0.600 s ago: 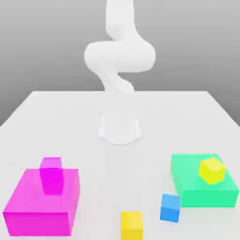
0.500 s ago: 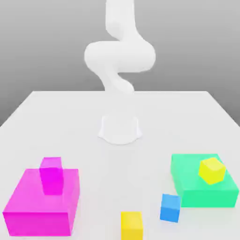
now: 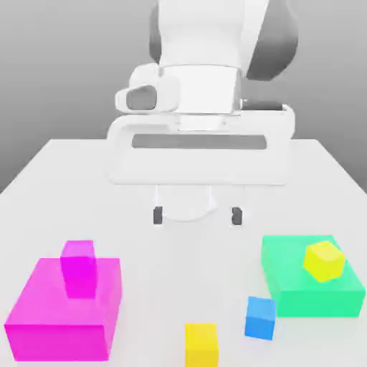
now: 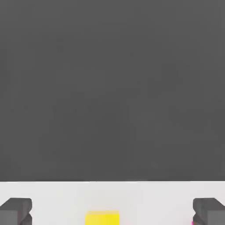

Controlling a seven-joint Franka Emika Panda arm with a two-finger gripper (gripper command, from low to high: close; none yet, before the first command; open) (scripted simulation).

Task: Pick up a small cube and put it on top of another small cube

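One small yellow cube (image 3: 201, 345) rests on the white table at the front, a little to the exterior view's right of centre. The other small yellow cube (image 3: 324, 260) sits tilted on top of the flat green block (image 3: 287, 287) at the exterior view's right. My gripper (image 3: 197, 215) hangs high above the front of the table, open and holding nothing. Its dark fingertips (image 3: 158, 214) stand wide apart. In the hand view the gripper (image 4: 112, 206) frames a yellow cube (image 4: 102, 218) lying on the white surface ahead, between the fingertips (image 4: 16, 210).
A big magenta block (image 3: 50, 315) at the exterior view's left carries a small magenta cube (image 3: 79, 267). A small blue cube (image 3: 260, 317) stands between the front yellow cube and the green block. The arm's white base (image 3: 184, 201) sits behind the gripper.
The arm has swung from a raised, coiled pose to bring the hand forward and high over the table's front. No cube or block has moved.
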